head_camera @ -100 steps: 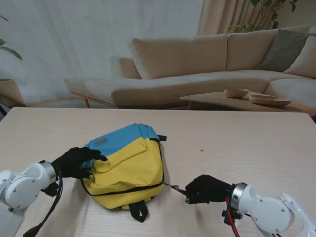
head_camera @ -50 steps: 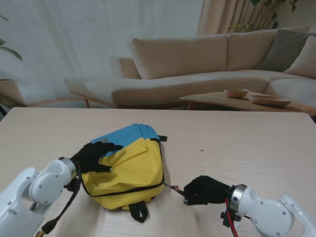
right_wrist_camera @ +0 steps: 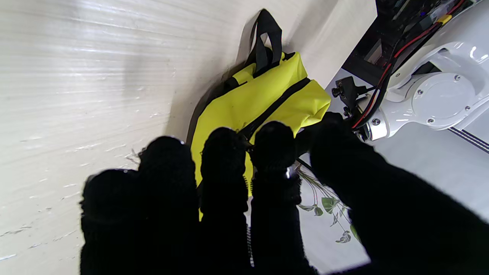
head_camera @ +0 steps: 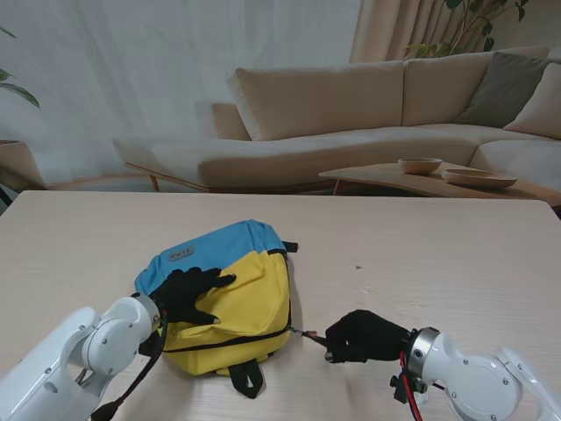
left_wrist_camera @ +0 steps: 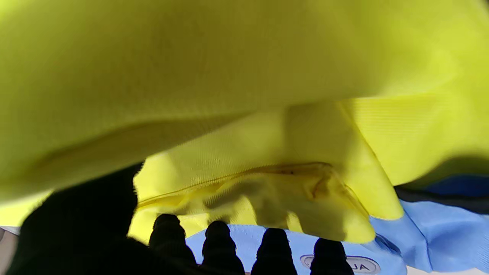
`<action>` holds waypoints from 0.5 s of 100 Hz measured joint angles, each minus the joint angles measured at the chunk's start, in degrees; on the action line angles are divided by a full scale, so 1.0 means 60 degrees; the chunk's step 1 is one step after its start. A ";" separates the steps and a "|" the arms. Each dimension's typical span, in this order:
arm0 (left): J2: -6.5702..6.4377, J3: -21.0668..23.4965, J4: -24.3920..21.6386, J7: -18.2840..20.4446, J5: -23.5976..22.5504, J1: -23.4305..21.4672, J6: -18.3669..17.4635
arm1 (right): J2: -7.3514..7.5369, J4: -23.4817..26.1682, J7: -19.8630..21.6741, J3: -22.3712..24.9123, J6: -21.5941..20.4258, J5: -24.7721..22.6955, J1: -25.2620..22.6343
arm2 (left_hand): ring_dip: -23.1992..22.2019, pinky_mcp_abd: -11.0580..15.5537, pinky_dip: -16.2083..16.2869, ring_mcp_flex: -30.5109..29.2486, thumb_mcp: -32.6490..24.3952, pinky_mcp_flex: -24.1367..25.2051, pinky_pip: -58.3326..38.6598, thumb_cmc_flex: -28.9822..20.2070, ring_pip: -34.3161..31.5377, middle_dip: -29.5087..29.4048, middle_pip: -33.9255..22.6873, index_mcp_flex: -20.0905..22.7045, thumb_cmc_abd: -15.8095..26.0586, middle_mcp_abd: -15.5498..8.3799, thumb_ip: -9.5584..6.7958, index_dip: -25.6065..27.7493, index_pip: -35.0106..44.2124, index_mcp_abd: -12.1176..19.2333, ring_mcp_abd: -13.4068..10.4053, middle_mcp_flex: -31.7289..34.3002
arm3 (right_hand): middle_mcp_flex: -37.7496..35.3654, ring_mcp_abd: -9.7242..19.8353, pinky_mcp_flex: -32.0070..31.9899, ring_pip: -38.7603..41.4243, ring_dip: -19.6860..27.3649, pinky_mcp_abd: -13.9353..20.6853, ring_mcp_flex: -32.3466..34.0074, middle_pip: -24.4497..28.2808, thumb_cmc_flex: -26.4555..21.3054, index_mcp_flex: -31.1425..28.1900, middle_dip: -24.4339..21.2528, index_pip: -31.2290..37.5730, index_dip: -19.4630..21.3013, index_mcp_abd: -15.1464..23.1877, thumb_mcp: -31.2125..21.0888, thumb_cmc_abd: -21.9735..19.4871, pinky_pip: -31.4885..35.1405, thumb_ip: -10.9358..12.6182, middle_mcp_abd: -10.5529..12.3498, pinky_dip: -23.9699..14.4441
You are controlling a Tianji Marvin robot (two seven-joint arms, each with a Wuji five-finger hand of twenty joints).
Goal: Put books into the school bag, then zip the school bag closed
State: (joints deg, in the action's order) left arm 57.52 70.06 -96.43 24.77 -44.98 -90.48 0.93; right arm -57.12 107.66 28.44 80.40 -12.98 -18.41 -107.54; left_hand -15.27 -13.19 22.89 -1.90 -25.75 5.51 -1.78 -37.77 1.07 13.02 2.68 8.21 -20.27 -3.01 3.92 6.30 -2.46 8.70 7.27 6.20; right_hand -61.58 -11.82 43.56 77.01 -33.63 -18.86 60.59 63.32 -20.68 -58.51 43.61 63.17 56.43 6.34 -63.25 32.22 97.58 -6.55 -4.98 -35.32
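Left hand [head_camera: 191, 294] shifted onto school bag [head_camera: 241, 303], table [head_camera: 456, 254]

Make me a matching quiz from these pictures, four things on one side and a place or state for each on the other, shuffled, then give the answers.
Things:
1. left hand
2. right hand
3. school bag
4. two bowls

Places or states:
A. lying on the table, blue part farther from me, yellow part nearer
B. on the low table by the sofa
C. fingers spread flat on top of the bag
D. closed around the zipper pull at the bag's right side

Pairs: 1-C, 2-D, 3-A, 4-B
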 measured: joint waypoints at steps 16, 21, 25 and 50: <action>-0.0041 0.0148 0.0054 -0.0018 -0.0285 -0.0184 -0.0704 | -0.0030 -0.0032 -0.0330 -0.0184 0.0205 -0.0182 0.0173 | 0.0373 0.0078 -0.0168 0.0096 -0.0255 0.0052 0.0251 0.0063 0.0233 -0.0163 0.0423 -0.0013 0.0000 0.0030 0.0000 -0.0338 -0.0039 0.0047 0.0016 -0.0187 | 0.0000 -0.0003 -0.0018 -0.0107 0.0062 -0.0001 -0.0001 -0.0004 0.0000 -0.0002 -0.0106 0.0011 -0.0129 0.0071 0.0000 0.0066 0.0000 0.0000 0.0000 0.0000; -0.0044 0.0204 0.0033 -0.0015 -0.0468 -0.0267 -0.0769 | -0.0059 -0.0094 -0.0581 -0.0322 0.0474 -0.0307 0.0345 | 0.0460 0.0193 -0.0280 0.0105 -0.0257 0.0066 0.0274 0.0088 0.0355 -0.0282 0.0572 -0.0022 0.0000 -0.0062 0.0000 -0.0364 -0.0153 0.0144 -0.0098 -0.0243 | 0.0000 -0.0003 -0.0018 -0.0107 0.0062 -0.0001 -0.0001 0.0007 0.0000 -0.0006 -0.0106 0.0133 -0.0130 0.0077 -0.0002 0.0066 0.0000 0.0000 0.0000 0.0000; -0.0044 0.0249 0.0003 -0.0014 -0.0536 -0.0336 -0.0790 | -0.0097 -0.0164 -0.0798 -0.0440 0.0753 -0.0407 0.0520 | 0.0496 0.0275 -0.0299 0.0113 -0.0260 0.0076 0.0352 0.0092 0.0396 -0.0350 0.0638 -0.0023 0.0000 -0.0128 0.0000 -0.0381 -0.0224 0.0183 -0.0173 -0.0247 | 0.0000 -0.0003 -0.0006 -0.0045 0.0062 -0.0001 0.0000 0.0206 0.0000 -0.0087 -0.0095 0.0260 -0.0006 0.0077 -0.0002 0.0066 0.0000 0.0000 0.0000 0.0000; -0.0094 0.0527 0.0014 0.0010 -0.0688 -0.0579 -0.1517 | -0.0308 -0.1110 -0.1386 -0.1297 0.1783 -0.0578 0.2082 | 0.0627 0.0329 -0.0529 0.0224 -0.0556 0.0128 0.0516 0.0137 0.0501 -0.0578 0.0663 -0.0044 0.0000 -0.0109 0.0000 -0.0606 -0.0254 0.0185 -0.0169 -0.0449 | -0.1625 0.0174 0.1075 0.1186 -0.0181 -0.0195 0.0961 0.2042 0.0450 -0.2014 0.1812 0.1766 0.2322 0.0454 0.0605 -0.0425 0.0383 0.0461 0.0181 0.0028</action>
State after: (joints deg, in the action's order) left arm 56.96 73.22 -96.35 24.83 -49.11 -93.96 -8.17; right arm -58.97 101.00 20.12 72.62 -2.28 -21.88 -95.05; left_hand -11.51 -11.22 19.72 -0.55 -29.09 6.28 1.32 -36.95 4.07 9.55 6.66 7.95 -20.27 -3.66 3.92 2.66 -3.98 9.81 6.26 3.50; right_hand -71.33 -10.77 50.01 84.12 -34.71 -20.02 66.35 75.57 -17.98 -70.60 54.48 73.77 70.36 9.07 -59.62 29.67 99.88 -3.78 -3.90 -35.16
